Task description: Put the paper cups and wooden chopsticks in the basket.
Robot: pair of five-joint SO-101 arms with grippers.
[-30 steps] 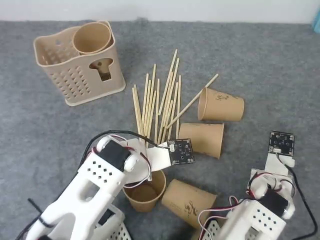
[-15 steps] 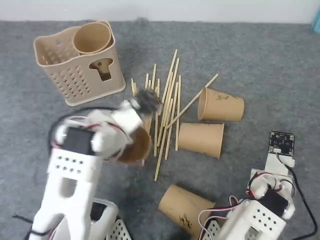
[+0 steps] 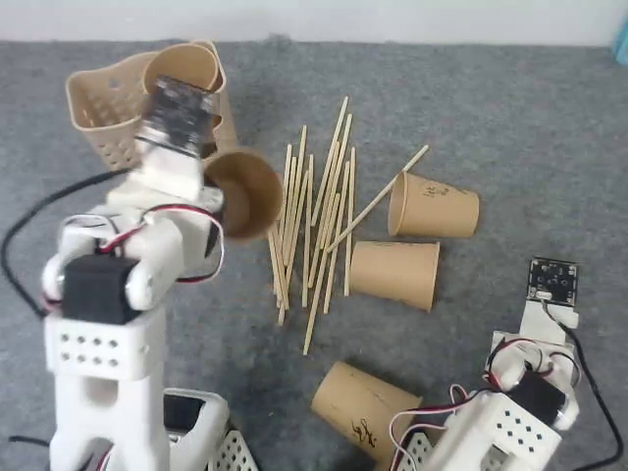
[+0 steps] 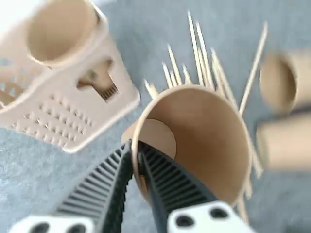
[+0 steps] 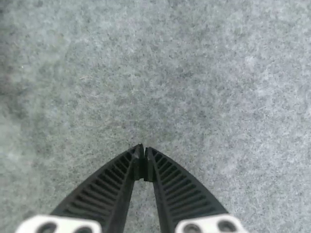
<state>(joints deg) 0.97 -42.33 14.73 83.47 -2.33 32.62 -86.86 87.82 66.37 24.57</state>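
My left gripper (image 4: 134,145) is shut on the rim of a brown paper cup (image 4: 194,141), one finger inside and one outside. The cup hangs tilted in the air beside the beige basket (image 3: 103,147), and its mouth (image 3: 240,191) faces the chopsticks. One paper cup (image 3: 182,71) stands inside the basket. Several wooden chopsticks (image 3: 314,211) lie fanned out mid-table. Three more cups lie on their sides: two (image 3: 434,206) (image 3: 396,273) right of the chopsticks, one (image 3: 365,400) at the front. My right gripper (image 5: 144,148) is shut and empty, just above bare carpet.
Grey carpet (image 3: 510,118) covers the table, with open room at the far right and in front of the basket. The right arm (image 3: 515,417) rests low at the front right corner. The left arm's white body (image 3: 103,324) stands tall at the front left.
The left arm has lifted the cup from the table's front and swung it back and left to the basket. Some chopsticks shifted slightly. The right arm has not moved.
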